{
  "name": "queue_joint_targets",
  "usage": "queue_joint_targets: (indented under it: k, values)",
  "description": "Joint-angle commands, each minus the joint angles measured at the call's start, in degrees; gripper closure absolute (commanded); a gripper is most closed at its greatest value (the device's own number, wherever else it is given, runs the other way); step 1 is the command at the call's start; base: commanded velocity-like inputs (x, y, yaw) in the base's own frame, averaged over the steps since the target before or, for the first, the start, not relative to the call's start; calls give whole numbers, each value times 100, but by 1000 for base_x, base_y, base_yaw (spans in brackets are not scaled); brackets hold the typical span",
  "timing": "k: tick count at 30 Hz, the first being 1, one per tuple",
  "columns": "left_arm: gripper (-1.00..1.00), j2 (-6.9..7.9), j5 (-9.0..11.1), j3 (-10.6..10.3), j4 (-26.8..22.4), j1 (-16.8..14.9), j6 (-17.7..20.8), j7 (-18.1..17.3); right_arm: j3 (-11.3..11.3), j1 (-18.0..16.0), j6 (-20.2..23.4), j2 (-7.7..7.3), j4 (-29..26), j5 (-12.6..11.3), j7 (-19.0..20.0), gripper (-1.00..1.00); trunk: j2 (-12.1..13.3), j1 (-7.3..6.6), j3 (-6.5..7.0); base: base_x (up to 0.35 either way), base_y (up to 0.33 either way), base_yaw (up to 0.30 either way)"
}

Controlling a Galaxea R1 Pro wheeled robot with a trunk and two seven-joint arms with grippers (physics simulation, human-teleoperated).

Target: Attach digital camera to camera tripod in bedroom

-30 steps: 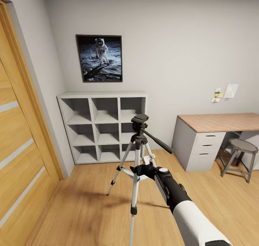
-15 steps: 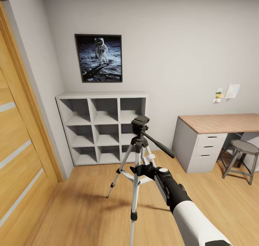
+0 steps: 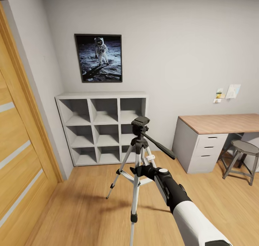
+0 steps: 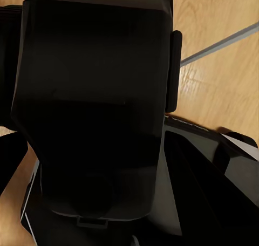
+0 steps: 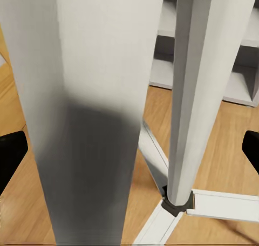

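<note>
The camera tripod [image 3: 140, 141] stands on the wood floor in front of the shelves, its black head [image 3: 140, 122] bare and its pan handle [image 3: 160, 147] pointing down to the right. My right gripper [image 3: 138, 169] reaches the tripod at the level of its leg braces. In the right wrist view a silver leg [image 5: 91, 95] stands close between the widely spread black fingertips [image 5: 11, 154], so the gripper is open. The digital camera [image 4: 97, 95], black and boxy with a speck of red at its top edge, sits very close in the left wrist view, with my left gripper [image 4: 108, 173] wide open.
White cube shelves [image 3: 102, 127] stand against the back wall under an astronaut poster [image 3: 99, 58]. A wooden door [image 3: 18, 149] lines the left side. A desk with drawers [image 3: 201, 145] and a stool [image 3: 241, 156] stand at the right. Open floor [image 3: 82, 210] lies left of the tripod.
The whole picture has shifted a little, so the head camera moved. The tripod sits slightly lower in view. My right arm keeps the same pose at the tripod.
</note>
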Motion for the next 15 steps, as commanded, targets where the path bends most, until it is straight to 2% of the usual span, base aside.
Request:
queue_joint_targets:
  k: [1,14,15]
  values:
    - [100,2,25,2,0,-4,10,-21,-9,-3,24,2,4,62,30,-100,-9,2,-10,12,0,0]
    - [100,2,26,2,1,-4,10,-21,-9,-3,24,9,26,75,34,-100,-9,2,-10,2,0,0]
    - [100,2,26,2,1,-4,10,-21,-9,-3,24,9,26,77,35,100,-9,2,-10,0,0,0]
